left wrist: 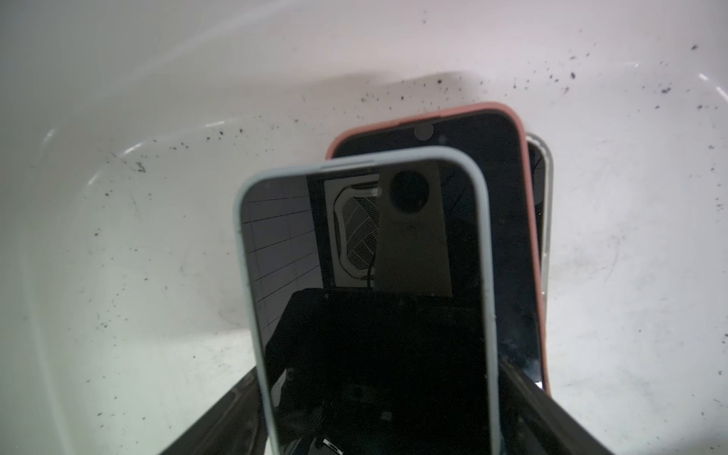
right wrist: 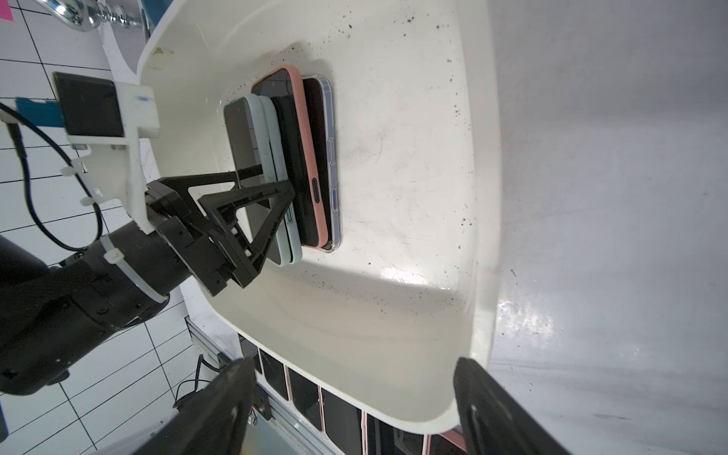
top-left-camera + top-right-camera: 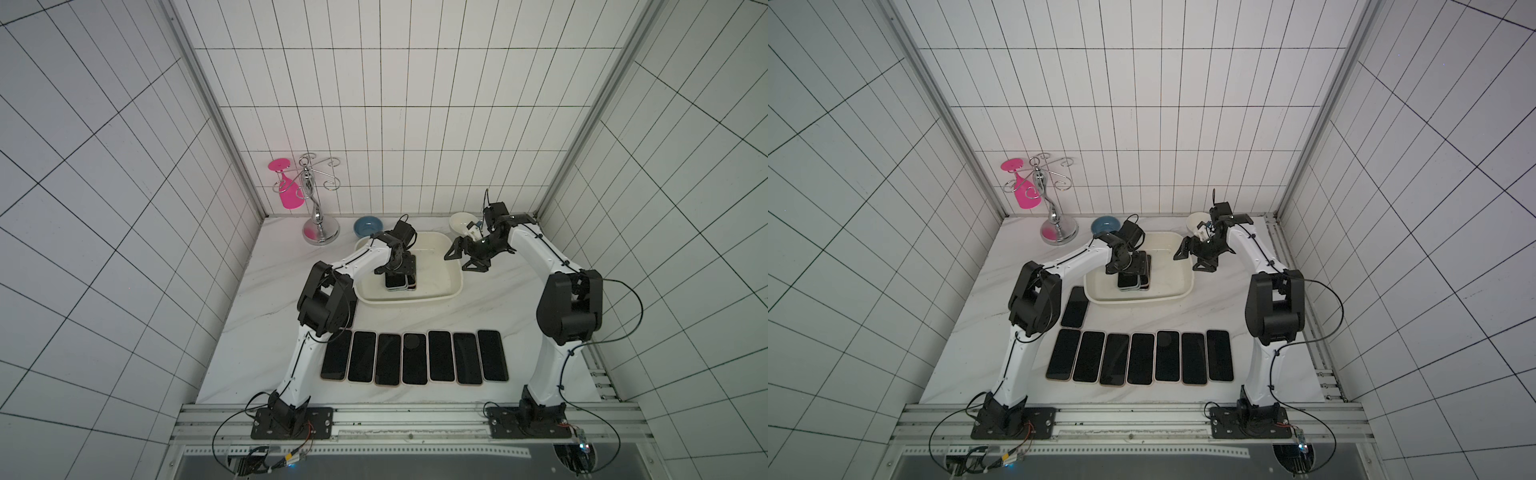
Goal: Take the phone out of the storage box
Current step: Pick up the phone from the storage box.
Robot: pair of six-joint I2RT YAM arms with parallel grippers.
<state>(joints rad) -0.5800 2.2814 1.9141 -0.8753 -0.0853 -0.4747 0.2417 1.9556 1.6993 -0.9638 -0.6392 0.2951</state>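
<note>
One marble counter [image 3: 257,332] carries everything. Storage box [image 3: 436,274] sits at the middle back of it, with a stack [image 3: 401,286] of phones flat on its floor, screens up. Left arm [image 3: 332,299] reaches into the box from its left side. Right arm [image 3: 569,307] bends in toward its right side.

Seven more phones lie in a row [image 3: 415,359] side by side along the near edge, screens up. In a top view an eighth phone [image 3: 1075,307] lies between that row and the box, just beside the left arm's elbow.

Chrome glass stand [image 3: 318,216] is at the back left, with a pink glass [image 3: 289,187] hanging upside down on it. Blue bowl [image 3: 368,226] is just behind the box's back left corner. White bowl [image 3: 459,220] is behind the back right corner, partly covered by the right arm's wrist.

Left claw [image 2: 275,179] is down on the stack, with one jaw on each long side of the top phone [image 1: 366,275], which has a pale blue case. Cannot tell if the jaws press it or just flank it. Right claw [image 3: 456,262] hangs over the box's right rim, jaws wide.

Hidden or unclear:
- In both top views the left claw covers most of the stack.
- A pink-cased phone [image 1: 508,197] and a clear-cased phone [image 2: 329,157] stick out from under the top one.
- The exact count of phones in the stack is hard to make out.
- The left wrist view cuts off the phones' near ends.
- Dark specks [image 1: 433,84] dot the box floor.
</note>
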